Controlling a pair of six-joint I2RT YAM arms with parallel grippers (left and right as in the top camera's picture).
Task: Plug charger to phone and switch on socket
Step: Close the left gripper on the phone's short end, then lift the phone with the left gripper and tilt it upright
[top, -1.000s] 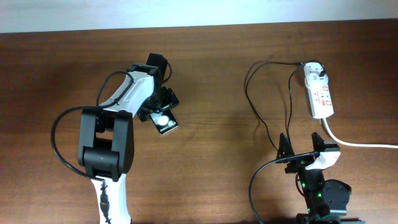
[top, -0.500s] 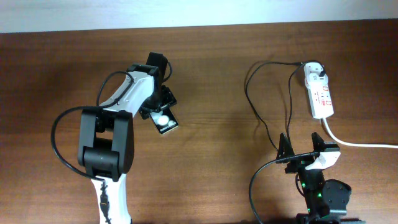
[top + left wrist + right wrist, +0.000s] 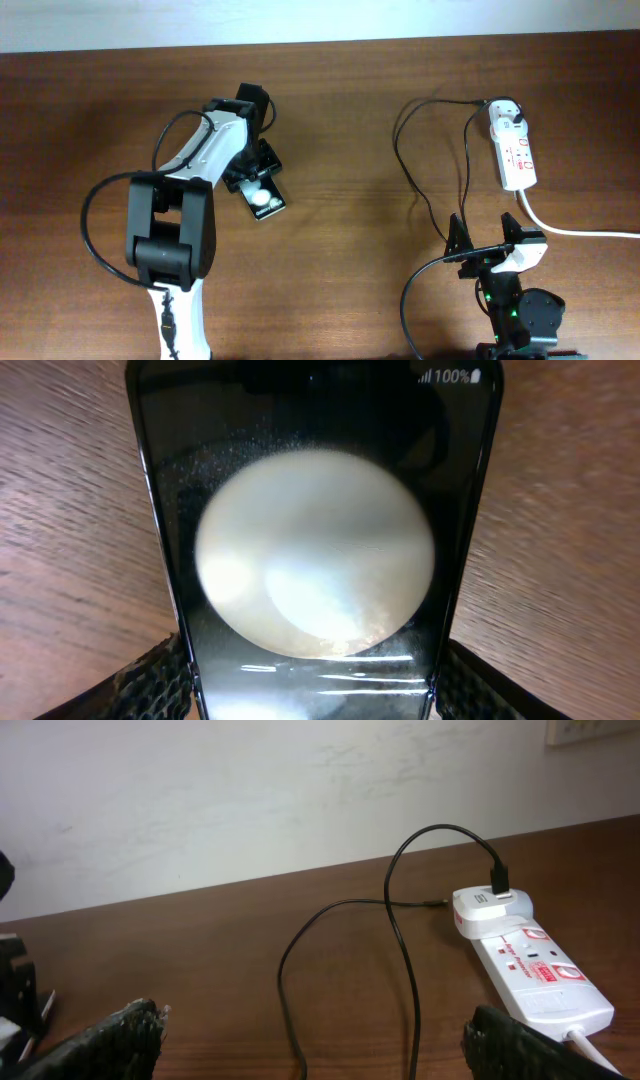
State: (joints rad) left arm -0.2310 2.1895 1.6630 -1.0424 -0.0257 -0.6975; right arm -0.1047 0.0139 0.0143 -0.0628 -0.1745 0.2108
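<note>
The phone (image 3: 264, 198) lies on the table left of centre, black with a white round patch. It fills the left wrist view (image 3: 315, 560). My left gripper (image 3: 255, 185) is shut on its two long edges, with a finger on each side (image 3: 315, 685). The socket (image 3: 517, 152) lies at the far right, with red switches, and also shows in the right wrist view (image 3: 535, 970). The charger cable (image 3: 402, 150) is plugged into a white adapter (image 3: 490, 908) on the socket and loops across the table (image 3: 405, 960). My right gripper (image 3: 487, 240) is open and empty, with the cable lying on the table below it.
The thick white cord (image 3: 580, 231) runs from the socket's near end off the right edge. A pale wall (image 3: 300, 790) stands behind the table's far edge. The left arm's body (image 3: 170, 240) reaches over the table's left half.
The left gripper has closed on the phone. The right arm, cable and socket have not moved.
</note>
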